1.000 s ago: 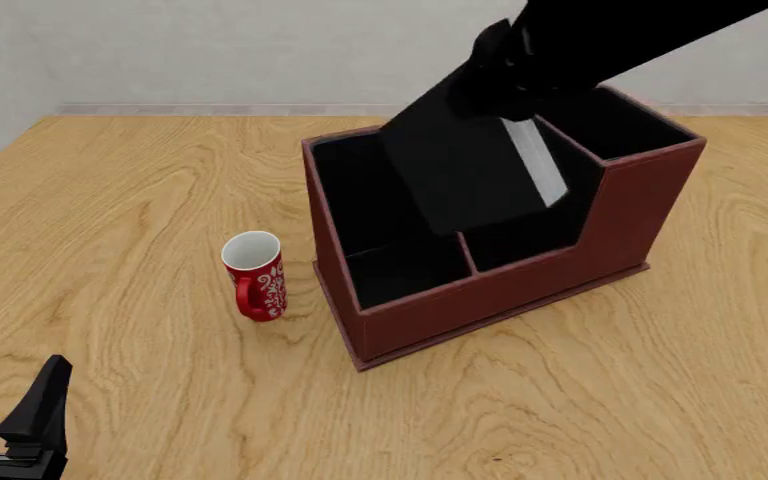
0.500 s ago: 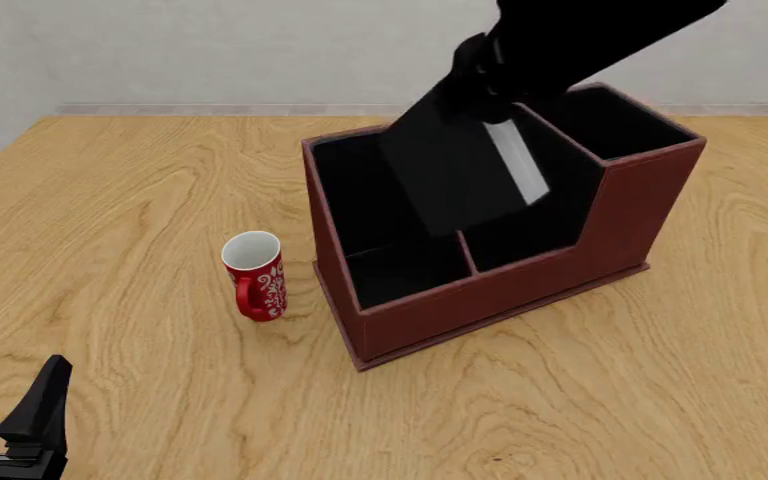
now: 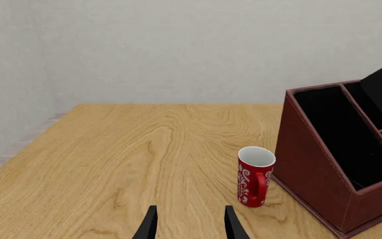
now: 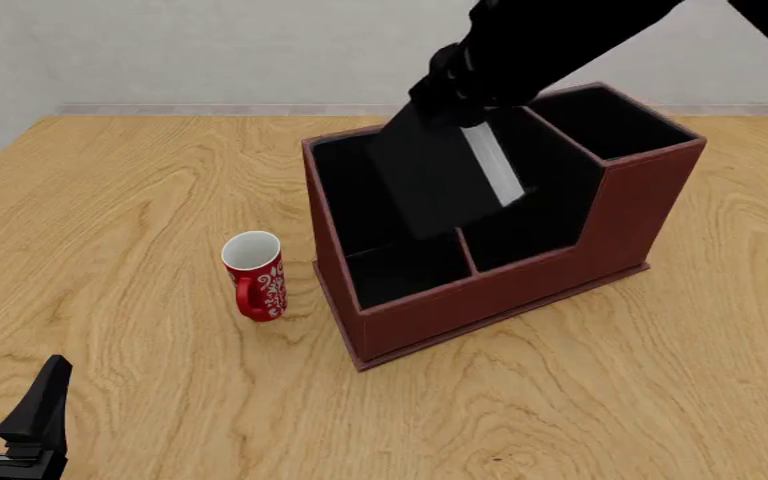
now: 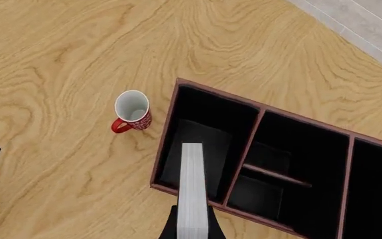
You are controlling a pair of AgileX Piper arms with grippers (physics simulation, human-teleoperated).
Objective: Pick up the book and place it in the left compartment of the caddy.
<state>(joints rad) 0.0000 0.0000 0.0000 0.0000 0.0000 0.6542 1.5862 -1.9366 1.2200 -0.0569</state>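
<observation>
Black fingers of the left gripper [image 3: 187, 224] are seen in the left wrist view, held apart with nothing between them, low above the light wooden table [image 3: 131, 144]. Beyond them a red ceramic mug with white swirl patterning [image 3: 254, 176] stands upright just beside the large dark red-brown leather-look caddy [image 3: 317, 169], whose long narrow black-lined left compartment [image 3: 340, 134] lies nearest the mug.

In the front view, the left gripper [image 4: 11, 425] is parked well apart from the caddy [image 4: 491, 300], near the table's close edge. The right gripper [image 4: 458, 85] is clamped on the top of the thick black hardcover book with white page edges [image 4: 444, 175], which is held tilted above the caddy, over the left compartment [image 4: 357, 190] and the divider beside it. The right arm is seen reaching down from above the caddy's far side.

In the right wrist view, the book [image 5: 192, 189] is gripped between the right gripper's fingers [image 5: 171, 230], page edges facing the camera, its far end over the left compartment [image 5: 208, 142]. The mug [image 5: 132, 110] stands outside the caddy [image 5: 198, 191], beside that compartment's wall. No writing can be read anywhere.
</observation>
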